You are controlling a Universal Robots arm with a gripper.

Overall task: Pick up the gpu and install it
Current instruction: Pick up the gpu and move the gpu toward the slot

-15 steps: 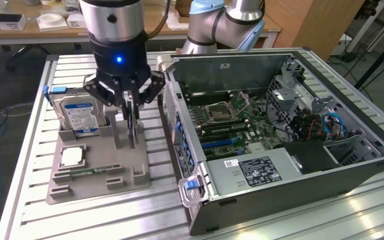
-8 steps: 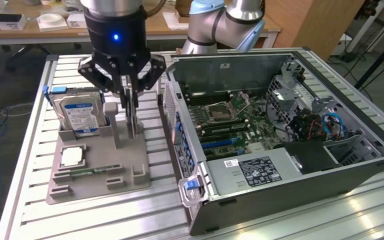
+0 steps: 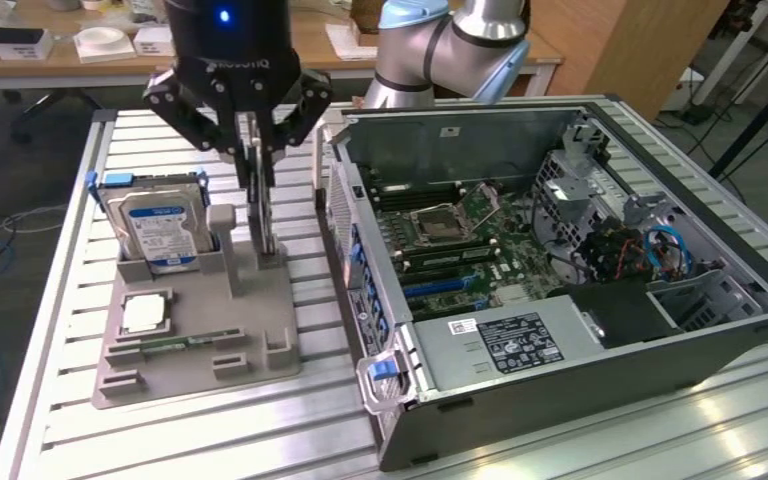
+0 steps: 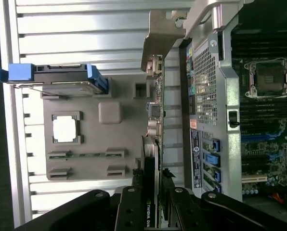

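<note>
"Slatted aluminium table (image 3: 37,420) is carrying everything, right? What is sitting on it?"

"Two things. A flat grey plastic fixture tray (image 3: 184,385) is lying toward the exterior view's left, and an open black desktop computer case (image 3: 464,135) is lying on its side toward the right, with its green motherboard (image 3: 478,240) facing up."

"What is the tray holding?"

"A thick silver hard drive with a blue-and-white label and blue side rails (image 3: 157,225) is standing upright in the far slot. Nearer the camera, a square silver processor chip (image 3: 144,312) is lying flat in its pocket, and a narrow green memory stick (image 3: 177,343) is lying just in front of that."

"And the gpu?"

"The thin dark circuit card — the gpu (image 3: 265,210) — is standing on edge over the tray's case-side margin, just beside the hard drive. In the wrist view it is showing edge-on (image 4: 152,144), with its silver metal bracket (image 4: 165,29) at the far end, lying between the tray and the case wall."

"What is the hand doing?"

"The black two-fingered hand (image 3: 259,150) is hanging straight above the card, its fingers (image 4: 134,192) pressing in on both faces — pinching the gpu near its top edge. Whether the lower edge is sitting in the tray or hanging clear of it, I cannot tell."

"Where is the arm?"

"The grey and blue robot arm (image 3: 451,50) is standing behind the case."
</note>
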